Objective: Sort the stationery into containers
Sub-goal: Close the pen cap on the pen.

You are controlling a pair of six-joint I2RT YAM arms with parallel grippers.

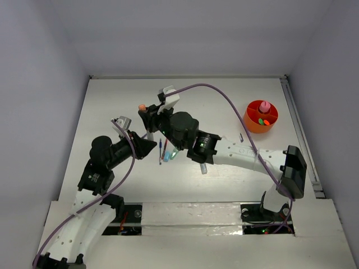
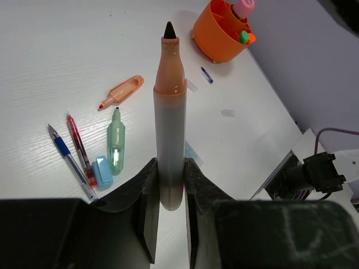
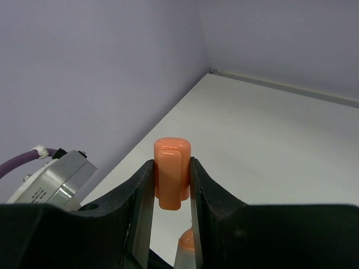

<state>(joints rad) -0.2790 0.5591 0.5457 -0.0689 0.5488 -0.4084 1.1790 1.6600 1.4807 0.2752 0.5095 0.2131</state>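
My left gripper (image 2: pixel 170 190) is shut on the lower end of an uncapped marker (image 2: pixel 170 112) with a grey body, orange neck and black tip. My right gripper (image 3: pixel 171 185) is shut on the marker's orange cap (image 3: pixel 172 171), held just above the marker's orange neck (image 3: pixel 188 242). In the top view both grippers (image 1: pixel 147 144) (image 1: pixel 148 116) meet left of centre, the cap (image 1: pixel 142 107) showing. The orange container (image 1: pixel 261 116) stands far right, several pieces inside. On the table lie an orange highlighter (image 2: pixel 120 91), green highlighter (image 2: pixel 116 148), light blue piece (image 2: pixel 102 171), red pen (image 2: pixel 80 148) and blue pen (image 2: pixel 68 162).
Small loose bits lie near the container (image 2: pixel 221 31): a blue one (image 2: pixel 207 75) and a white one (image 2: pixel 227 112). The loose pens (image 1: pixel 162 150) lie under the right arm's forearm (image 1: pixel 224 150). Walls enclose the table on three sides. A purple cable (image 1: pixel 224 95) arcs over the middle.
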